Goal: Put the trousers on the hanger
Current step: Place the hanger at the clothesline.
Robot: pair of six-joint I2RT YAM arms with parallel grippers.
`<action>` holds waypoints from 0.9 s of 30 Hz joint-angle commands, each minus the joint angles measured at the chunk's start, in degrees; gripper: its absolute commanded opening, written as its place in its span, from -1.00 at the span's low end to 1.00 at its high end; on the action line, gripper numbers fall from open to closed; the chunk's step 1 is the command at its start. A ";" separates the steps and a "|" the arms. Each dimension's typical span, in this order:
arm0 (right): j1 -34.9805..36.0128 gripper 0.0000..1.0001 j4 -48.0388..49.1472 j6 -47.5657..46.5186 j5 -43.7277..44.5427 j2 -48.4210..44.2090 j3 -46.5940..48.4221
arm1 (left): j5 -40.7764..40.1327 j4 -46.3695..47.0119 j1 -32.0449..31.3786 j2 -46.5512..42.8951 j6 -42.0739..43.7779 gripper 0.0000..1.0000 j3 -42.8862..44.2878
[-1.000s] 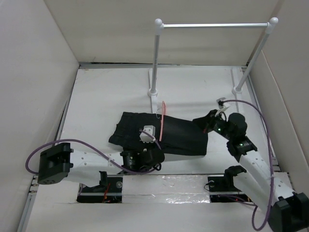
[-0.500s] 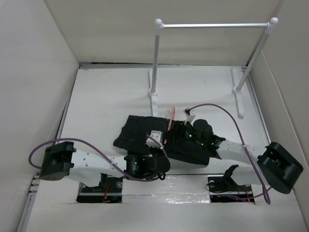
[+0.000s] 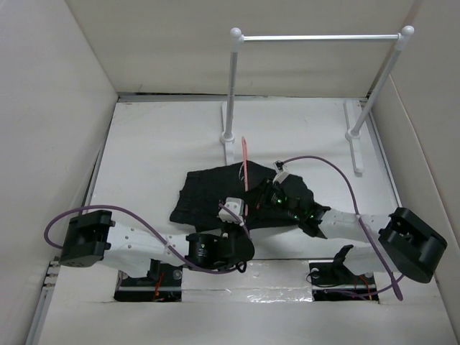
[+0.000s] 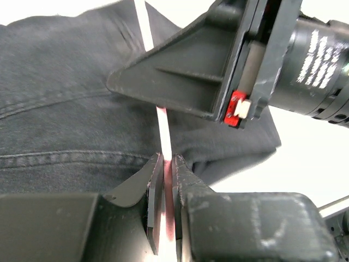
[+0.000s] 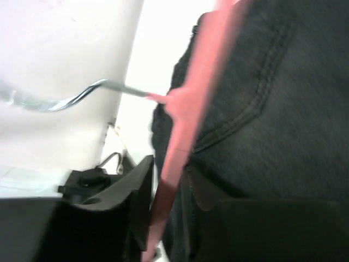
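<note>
The black trousers (image 3: 208,192) lie crumpled at the table's near middle. The pink hanger (image 3: 245,167) lies across them, one thin bar pointing to the far side. My left gripper (image 3: 243,214) is shut on that bar (image 4: 163,131), seen pinched between its jaws (image 4: 164,164) over the trousers (image 4: 65,109). My right gripper (image 3: 261,201) sits just beyond it, its jaws apart round another pink bar (image 5: 191,109) with trouser cloth (image 5: 272,109) beside it. The metal hook (image 5: 82,95) sticks out to the left. The right gripper (image 5: 169,169) also shows in the left wrist view (image 4: 180,71).
A white rail (image 3: 320,37) on two posts stands at the back, its left post base (image 3: 228,136) just beyond the hanger. Cardboard walls (image 3: 50,108) close in both sides. Purple cables (image 3: 316,159) loop over both arms.
My right arm has swung from the right side onto the trousers' middle and its jaws now stand round the hanger. The trousers and hanger have shifted slightly. My left gripper keeps its hold.
</note>
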 commanded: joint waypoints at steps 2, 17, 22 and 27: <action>1.78 -0.75 4.13 -1.16 -0.03 -3.28 1.90 | -4.40 5.80 -0.27 -4.26 2.15 -1.00 1.94; -17.27 -1.00 -7.29 3.16 -17.42 -11.90 17.79 | 4.74 17.41 6.14 -19.73 29.22 -0.87 14.06; -28.69 -1.00 -11.43 4.38 -23.21 -8.49 25.97 | 4.92 13.64 6.15 -20.88 29.05 -0.70 15.91; -36.53 -1.00 -9.67 6.67 -28.33 -2.50 33.44 | 5.62 11.52 6.15 -21.32 27.46 -0.61 16.27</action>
